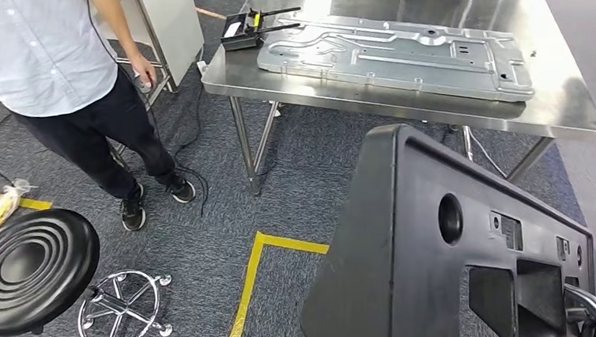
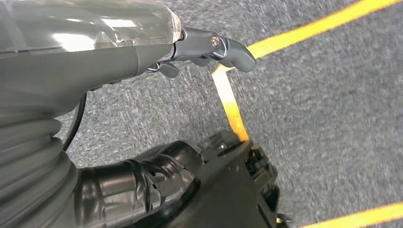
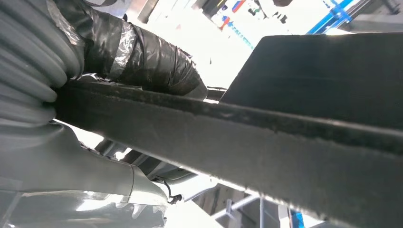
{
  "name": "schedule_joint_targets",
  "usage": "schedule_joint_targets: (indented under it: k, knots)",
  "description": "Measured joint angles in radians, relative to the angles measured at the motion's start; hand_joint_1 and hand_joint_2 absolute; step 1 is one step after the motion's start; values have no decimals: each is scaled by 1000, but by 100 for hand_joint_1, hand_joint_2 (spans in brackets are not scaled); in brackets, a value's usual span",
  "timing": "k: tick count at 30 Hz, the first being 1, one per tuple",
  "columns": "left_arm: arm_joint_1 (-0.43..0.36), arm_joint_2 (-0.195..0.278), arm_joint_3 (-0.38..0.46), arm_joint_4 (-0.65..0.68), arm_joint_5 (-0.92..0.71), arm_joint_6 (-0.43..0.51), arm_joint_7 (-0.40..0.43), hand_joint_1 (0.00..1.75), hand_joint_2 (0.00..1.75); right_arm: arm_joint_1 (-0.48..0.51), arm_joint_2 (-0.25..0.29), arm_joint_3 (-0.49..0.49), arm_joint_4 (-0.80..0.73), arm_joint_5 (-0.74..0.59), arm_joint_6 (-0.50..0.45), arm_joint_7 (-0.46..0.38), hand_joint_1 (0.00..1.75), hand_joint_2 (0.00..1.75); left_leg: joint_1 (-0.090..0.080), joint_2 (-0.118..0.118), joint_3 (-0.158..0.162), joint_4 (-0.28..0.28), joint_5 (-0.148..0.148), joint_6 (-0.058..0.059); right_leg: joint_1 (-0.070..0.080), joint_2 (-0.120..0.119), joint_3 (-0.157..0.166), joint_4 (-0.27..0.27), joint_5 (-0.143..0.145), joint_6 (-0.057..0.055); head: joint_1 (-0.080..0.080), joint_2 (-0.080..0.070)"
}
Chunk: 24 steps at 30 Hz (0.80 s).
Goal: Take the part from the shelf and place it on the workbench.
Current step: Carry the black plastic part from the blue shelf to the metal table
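- Spotted the part (image 1: 411, 240), a big black moulded piece with cut-outs, up in the air low on the right of the head view, tilted, well short of the desk (image 1: 559, 95) and not touching it.
- Caught the right robot hand (image 3: 85, 156) clamped on the part's edge (image 3: 285, 142) in the right wrist view: dark taped fingers (image 3: 152, 57) wrapped over one side of the rim, grey palm under the other.
- Glimpsed a sliver of silver metal at the part's lower right corner in the head view; could not tell more about it.
- Found the left robot hand (image 2: 95, 61) over the carpet in the left wrist view, dark taped fingers (image 2: 138, 183) open and empty, off the part (image 2: 228, 199), grey thumb (image 2: 233, 50) stuck straight out, clear of it.
- Saw that left robot hand was holding nothing.
- Noted a steel desk ahead, carrying a long grey stamped panel (image 1: 397, 50) flat across its top.
- Picked out a small black router (image 1: 242, 31) with two antennas at the desk's near left corner, just beside the panel's end.
- Saw a person (image 1: 58, 66) in a pale shirt and dark trousers standing upper left, one hand (image 1: 144, 71) down by a white cabinet.
- Marked a round black stool (image 1: 28, 267) on a chrome wheeled base, lower left.
- Traced yellow tape (image 1: 248, 291) cornering across the grey carpet (image 1: 203, 215), between stool and part.
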Motion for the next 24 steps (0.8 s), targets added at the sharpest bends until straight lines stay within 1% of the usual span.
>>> schedule_joint_targets:
  k: [1,2,3,4,5,6,7,8,9,10,11,12,13,14,15,16,17,18,19,20,21,22,23,24]
  knots:
    - [2,0,0,0,0,0,0,0,175,-1,-1,0,0,0,0,0,175,175,-1,12,-1,0,-1,3,0,-16,-35,70,-34,4,0,0]
    - [3,0,0,0,0,0,0,0,175,-2,-1,0,0,0,0,0,175,175,-2,26,-1,0,-2,3,-2,-22,-67,133,-57,7,0,0]
    - [4,0,0,0,0,0,0,0,175,-2,-2,0,1,0,0,0,175,175,-2,39,0,0,-4,3,-3,-25,-86,168,-62,10,0,0]
    - [4,0,0,0,-1,0,0,0,175,-2,-3,0,1,0,0,0,175,175,-2,51,2,0,-6,2,-4,-28,-83,163,-46,11,0,0]
    - [4,0,0,0,-1,0,0,0,175,-2,-4,0,1,0,0,0,175,175,-2,63,6,0,-9,-1,-5,-34,-60,116,-14,10,0,0]
    - [3,-1,0,0,-1,-1,2,0,175,-2,-5,0,2,0,0,0,175,175,-2,73,11,1,-13,-4,-5,-48,-21,42,23,8,0,0]
    - [3,-2,0,0,-1,-2,4,0,175,-2,-5,0,2,0,0,0,175,175,-4,82,15,1,-17,-8,-2,-69,17,-29,51,3,0,0]
    - [2,-2,0,0,-1,-3,6,0,175,-2,-5,0,2,0,0,0,175,175,-7,90,19,1,-21,-14,1,-84,44,-82,68,-3,0,0]
    - [1,-3,0,0,-1,-4,8,0,175,-2,-5,0,2,0,0,0,175,175,-9,97,22,1,-24,-19,5,-93,57,-111,74,-9,0,0]
    - [0,-3,0,0,-2,-5,10,0,175,-2,-5,0,2,0,0,0,175,175,-11,104,26,1,-26,-25,9,-92,57,-116,72,-16,0,0]
    - [-2,-3,0,0,-2,-6,11,0,175,-2,-5,0,2,0,0,0,175,175,-11,112,30,0,-28,-30,9,-81,55,-118,73,-22,0,0]
    - [-3,-3,0,0,-2,-6,11,0,175,-1,-5,0,2,0,0,0,175,175,-9,115,33,0,-31,-36,7,-71,56,-121,75,-28,0,0]
    - [-4,-3,0,0,-2,-6,12,0,175,-1,-6,0,2,0,0,0,175,175,-7,102,31,11,-42,-41,4,-61,57,-125,78,-36,-1,0]
    - [-4,-3,0,0,-2,-7,12,0,175,-1,-6,0,2,1,0,0,175,175,-5,79,19,41,-64,-46,0,-50,59,-129,81,-42,-2,0]
    - [-3,-3,0,0,-2,-7,12,0,175,-1,-6,0,2,1,0,0,175,175,-3,51,-4,92,-95,-49,-3,-40,60,-132,84,-47,-3,0]
    - [-2,-3,0,0,-2,-7,12,0,175,-2,-6,0,2,1,0,0,175,175,-2,27,-37,161,-130,-52,-2,-29,59,-132,84,-50,-4,0]
    - [-1,-3,0,0,-2,-7,12,0,175,-2,-6,0,2,2,0,0,175,175,-2,15,-72,231,-157,-53,-1,-17,58,-132,84,-51,-5,0]
    - [1,-3,0,0,-2,-7,13,0,175,-2,-6,0,2,2,0,0,175,175,-2,11,-98,280,-167,-53,1,-4,59,-131,84,-52,-5,0]
    - [2,-3,0,0,-2,-7,13,0,175,-2,-6,0,2,2,0,0,175,175,-2,9,-110,293,-156,-52,2,10,59,-130,84,-52,-5,0]
    - [3,-3,0,0,-2,-7,13,0,175,-2,-6,0,2,2,0,0,175,175,-2,7,-103,265,-126,-49,4,25,61,-129,83,-52,-5,0]
    - [4,-2,0,0,-2,-7,13,0,175,-2,-6,0,2,2,0,0,175,175,-3,-3,-79,202,-83,-44,5,39,62,-127,83,-52,-5,0]
    - [4,-2,0,0,-2,-7,13,0,175,-2,-6,0,2,2,0,0,175,175,-3,-25,-50,129,-46,-37,4,51,62,-126,82,-51,-5,0]
    - [4,-1,0,0,-2,-7,13,0,175,-2,-6,0,2,2,0,0,175,175,-3,-44,-26,68,-20,-31,5,63,61,-124,82,-48,-4,0]
    - [3,-1,0,0,-2,-7,13,0,175,-2,-6,0,2,2,0,0,175,175,-4,-60,-12,29,-7,-27,5,72,59,-122,82,-43,-5,0]
